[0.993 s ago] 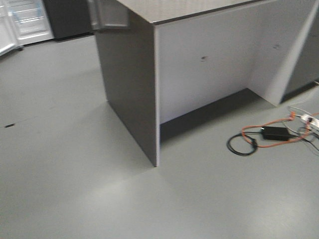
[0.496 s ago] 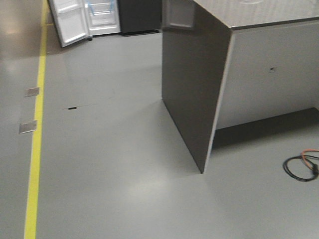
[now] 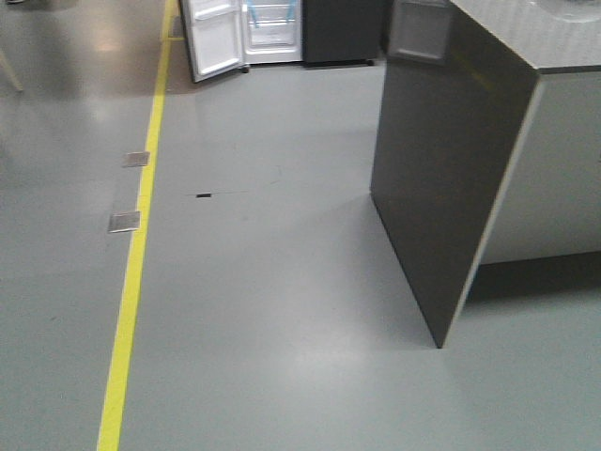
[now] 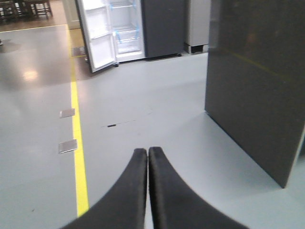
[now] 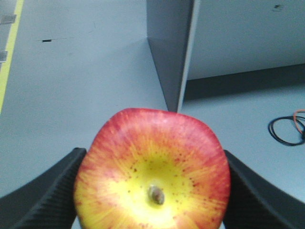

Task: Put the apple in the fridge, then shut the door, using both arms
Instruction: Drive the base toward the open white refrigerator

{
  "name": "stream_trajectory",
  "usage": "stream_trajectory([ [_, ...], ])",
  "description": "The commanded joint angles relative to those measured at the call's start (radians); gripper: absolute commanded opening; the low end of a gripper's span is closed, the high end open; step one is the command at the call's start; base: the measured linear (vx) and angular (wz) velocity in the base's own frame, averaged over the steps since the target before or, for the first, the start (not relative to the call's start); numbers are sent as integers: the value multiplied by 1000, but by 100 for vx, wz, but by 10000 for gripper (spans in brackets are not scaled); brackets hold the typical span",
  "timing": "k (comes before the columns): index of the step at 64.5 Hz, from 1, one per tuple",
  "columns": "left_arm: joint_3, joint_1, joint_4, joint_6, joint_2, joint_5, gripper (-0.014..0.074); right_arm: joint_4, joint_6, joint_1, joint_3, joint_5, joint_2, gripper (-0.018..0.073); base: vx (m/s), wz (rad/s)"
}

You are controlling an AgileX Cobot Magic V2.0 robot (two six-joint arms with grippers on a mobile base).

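My right gripper [image 5: 153, 160] is shut on the apple [image 5: 152, 176], red with a yellow centre, which fills the lower right wrist view between the two black fingers [image 5: 43, 200]. My left gripper [image 4: 147, 151] is shut and empty, its fingertips pressed together above the floor. The fridge [image 3: 272, 26] stands far off at the top of the front view, its white inside showing, with the door [image 3: 214, 42] swung open to the left. Fridge [image 4: 126, 28] and door [image 4: 97, 40] also show in the left wrist view, well beyond the gripper.
A dark grey counter cabinet [image 3: 451, 178] stands close on the right, its side panel reaching the floor. A yellow floor line [image 3: 136, 244] runs on the left with metal floor plates [image 3: 124, 221] beside it. A black cable loop [image 5: 286, 131] lies on the floor right of the cabinet.
The front view has swung left: the cabinet has slid to the right edge, the floor cables have left view, and the fridge has moved from the top left corner toward the top middle.
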State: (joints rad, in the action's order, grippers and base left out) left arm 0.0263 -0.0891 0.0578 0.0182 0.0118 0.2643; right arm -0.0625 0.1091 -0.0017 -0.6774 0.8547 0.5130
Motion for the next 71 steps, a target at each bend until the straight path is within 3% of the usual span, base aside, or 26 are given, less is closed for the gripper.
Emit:
stream_trajectory([
  [1,19,-5,6,-7,14,-71,-5,-8,-8,-4,-28,-75,3,100,6,32],
  [71,19,-5,6,-7,14,-71,-5,-8,-8,-4,-28,-74,3,100,11,17],
])
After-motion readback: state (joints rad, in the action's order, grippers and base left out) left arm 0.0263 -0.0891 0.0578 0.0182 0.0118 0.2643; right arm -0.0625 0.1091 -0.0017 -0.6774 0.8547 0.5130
